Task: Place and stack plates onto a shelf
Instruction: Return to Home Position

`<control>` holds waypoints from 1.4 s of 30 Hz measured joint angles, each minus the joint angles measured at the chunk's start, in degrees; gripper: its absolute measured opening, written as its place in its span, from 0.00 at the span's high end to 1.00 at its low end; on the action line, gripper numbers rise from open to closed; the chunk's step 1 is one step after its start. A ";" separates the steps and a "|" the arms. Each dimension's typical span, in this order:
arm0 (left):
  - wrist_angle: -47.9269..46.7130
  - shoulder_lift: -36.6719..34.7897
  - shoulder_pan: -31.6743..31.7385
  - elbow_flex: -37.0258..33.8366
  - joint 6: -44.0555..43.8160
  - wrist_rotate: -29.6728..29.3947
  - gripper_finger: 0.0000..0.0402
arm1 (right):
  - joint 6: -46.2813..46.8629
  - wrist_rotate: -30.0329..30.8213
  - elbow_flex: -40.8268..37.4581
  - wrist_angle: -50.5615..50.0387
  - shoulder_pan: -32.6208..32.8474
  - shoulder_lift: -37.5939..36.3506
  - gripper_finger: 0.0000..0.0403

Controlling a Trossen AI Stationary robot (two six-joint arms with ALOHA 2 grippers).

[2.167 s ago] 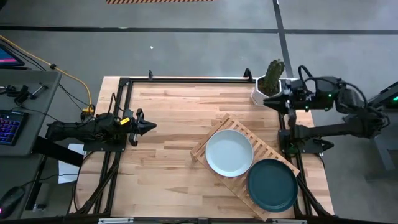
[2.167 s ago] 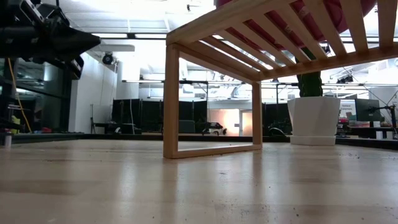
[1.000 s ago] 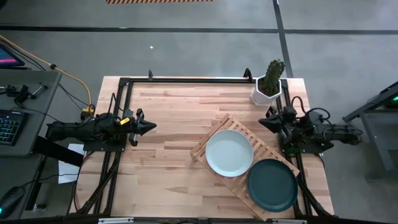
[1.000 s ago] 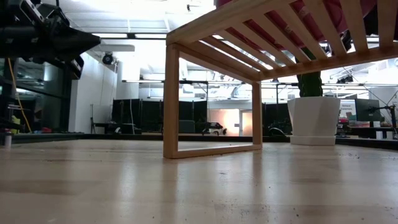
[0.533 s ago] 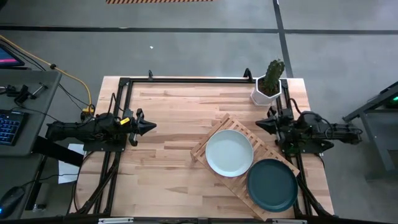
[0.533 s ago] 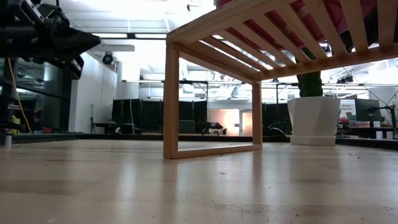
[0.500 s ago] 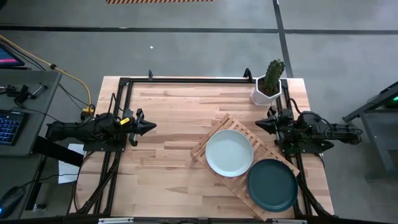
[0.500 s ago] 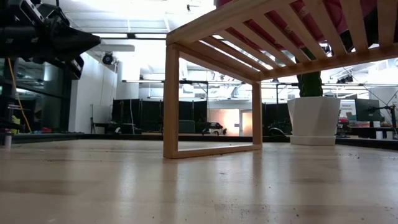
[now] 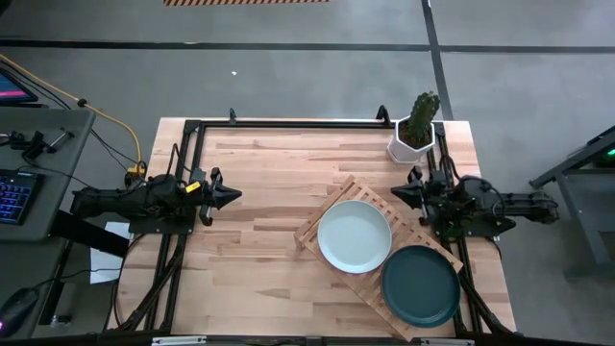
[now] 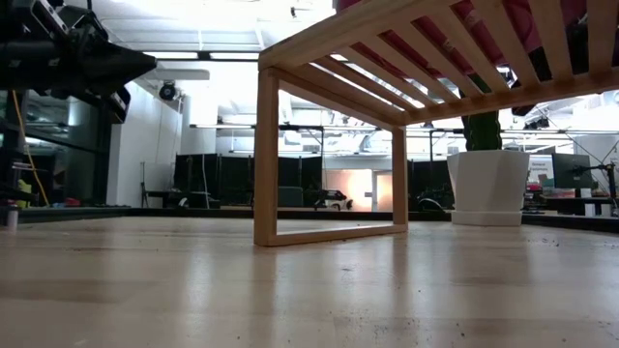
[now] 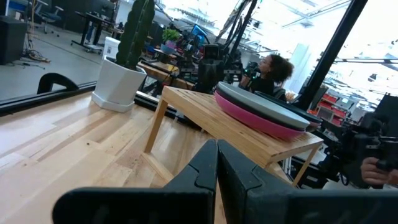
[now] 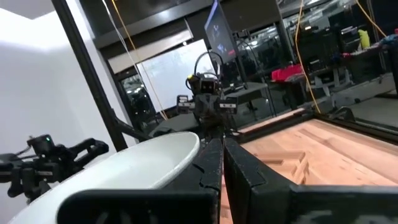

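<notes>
Going across from the left: the left gripper (image 9: 229, 195) is parked over the left edge of the tabletop (image 9: 259, 173), pointing in toward the middle, and its wrist view shows the two fingers (image 11: 202, 171) pressed together with nothing between them. Past a bare stretch of wood you hit the shelf (image 9: 408, 229), sitting diagonally on the right half of the table. One stack is on its upper-left end with the pale plate (image 9: 355, 236) on top. From the left wrist view, that pile has a magenta plate (image 11: 249, 118) at the bottom and greyish rims above it. The other stack, topped by the dark teal plate (image 9: 421, 285), sits on the shelf's far end near the table's front-right corner. Just beside the shelf's upper edge is the right gripper (image 9: 402, 195), also closed up empty going by its own camera, with the potted cactus (image 9: 415, 135) right behind it. So I'd say the stacking's done and both arms are just homing. If anyone had to move these plates, I'd guess they're rigid, fairly light and probably chippable. The matte finish should give decent grip. Pinch the raised rim, one finger over and one under, and take the stack by the bottom plate, since that's the only rim with room beneath it.
</notes>
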 joint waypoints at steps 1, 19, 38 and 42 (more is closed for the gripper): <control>0.00 -0.02 0.00 0.00 0.00 0.00 1.00 | -0.06 0.04 -0.32 0.28 0.00 -0.01 1.00; 0.00 0.00 -0.01 0.00 0.00 -0.02 1.00 | -1.61 1.19 -0.32 -10.63 0.00 0.17 1.00; -1.60 -0.37 0.00 0.05 0.00 -0.02 1.00 | -1.61 1.03 -0.27 -10.83 0.82 -0.17 1.00; -4.50 -0.33 -0.05 0.02 -0.04 0.21 1.00 | -1.61 1.03 -0.27 -10.87 1.69 -0.17 1.00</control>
